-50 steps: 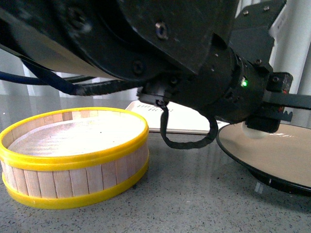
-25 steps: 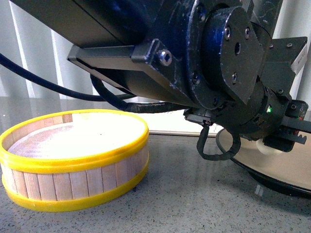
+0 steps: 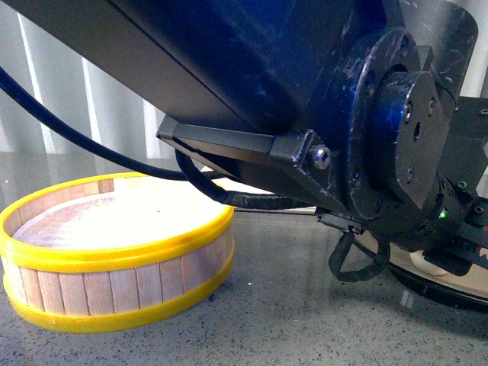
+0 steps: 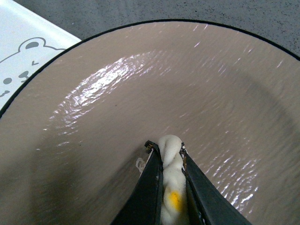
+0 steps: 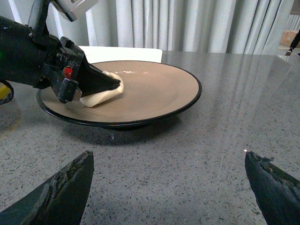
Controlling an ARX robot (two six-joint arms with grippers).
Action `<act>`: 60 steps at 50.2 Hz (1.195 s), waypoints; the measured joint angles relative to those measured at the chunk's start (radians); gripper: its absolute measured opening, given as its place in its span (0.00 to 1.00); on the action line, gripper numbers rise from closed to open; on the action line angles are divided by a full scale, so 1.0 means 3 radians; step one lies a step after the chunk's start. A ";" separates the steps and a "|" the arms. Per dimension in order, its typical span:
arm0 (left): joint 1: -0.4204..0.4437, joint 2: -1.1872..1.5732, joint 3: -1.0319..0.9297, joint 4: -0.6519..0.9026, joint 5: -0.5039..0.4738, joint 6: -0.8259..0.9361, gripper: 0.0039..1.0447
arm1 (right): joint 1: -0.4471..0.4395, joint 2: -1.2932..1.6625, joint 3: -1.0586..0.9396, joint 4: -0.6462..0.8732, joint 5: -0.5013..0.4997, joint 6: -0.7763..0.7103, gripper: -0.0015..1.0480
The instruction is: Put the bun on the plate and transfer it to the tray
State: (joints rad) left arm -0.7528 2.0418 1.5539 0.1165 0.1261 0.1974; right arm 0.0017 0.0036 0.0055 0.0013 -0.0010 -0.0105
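My left gripper [image 4: 165, 149] is shut on the white bun [image 4: 169, 154], squeezed flat between the black fingers, its yellow dot showing. It holds the bun low over the beige inside of the black-rimmed plate [image 4: 140, 79]. The right wrist view shows the same: the left gripper [image 5: 117, 84] with the bun [image 5: 102, 93] on or just above the plate [image 5: 154, 93], near one side of it. The cream-white tray with the bear drawing [image 4: 23, 42] lies just behind the plate; its edge shows in the right wrist view [image 5: 122, 52]. My right gripper [image 5: 168, 173] is open and empty over the table in front of the plate.
A round wooden steamer basket with yellow rims [image 3: 114, 252] stands empty at the left of the front view. My left arm [image 3: 305, 107] fills most of that view and hides the plate, apart from a sliver [image 3: 446, 282]. Grey speckled tabletop [image 5: 187, 154]. Curtains behind.
My left arm has swung further right and lower across the front view, carrying the bun down over the plate. The basket has not moved.
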 joint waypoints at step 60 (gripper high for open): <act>0.0149 -0.0184 0.0085 0.0070 -0.0098 -0.0439 0.94 | 0.0000 0.0000 0.0000 0.0000 0.0000 0.0000 0.92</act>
State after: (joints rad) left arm -0.7082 1.9865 1.5795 0.1375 0.0967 0.0658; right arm 0.0017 0.0036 0.0055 0.0013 -0.0010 -0.0105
